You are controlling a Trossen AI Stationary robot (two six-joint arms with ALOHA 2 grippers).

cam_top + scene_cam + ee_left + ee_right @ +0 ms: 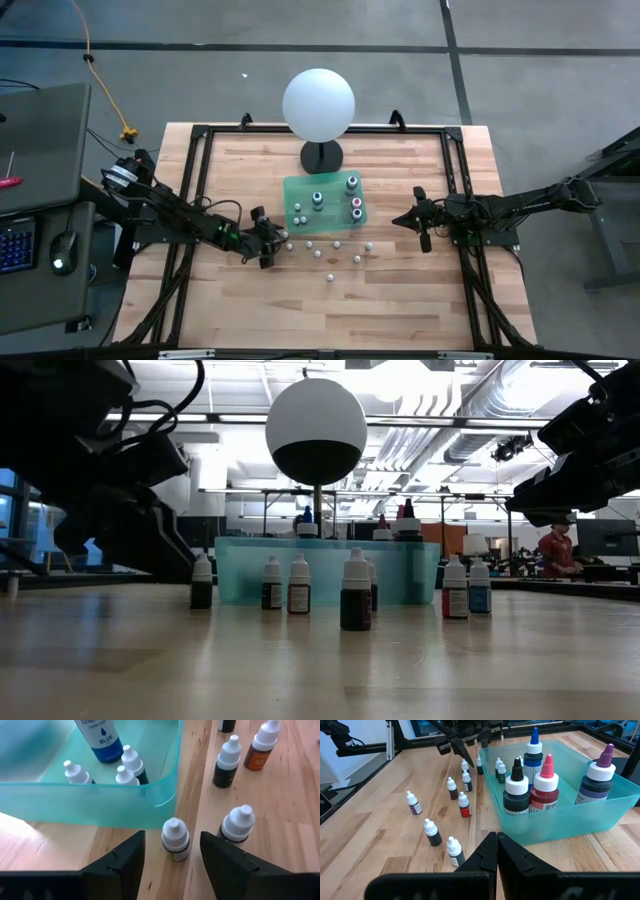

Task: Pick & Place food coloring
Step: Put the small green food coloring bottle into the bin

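the left gripper [170,854] sets its released jaws either side of a white-capped bottle [175,839] just outside the teal bin [150,802], ready to grasp it. the right gripper [497,851], jaws clenched on nothing, waits at three o'clock on the bench [400,300].

Eight loose bottles [463,804], one bin [600,815]
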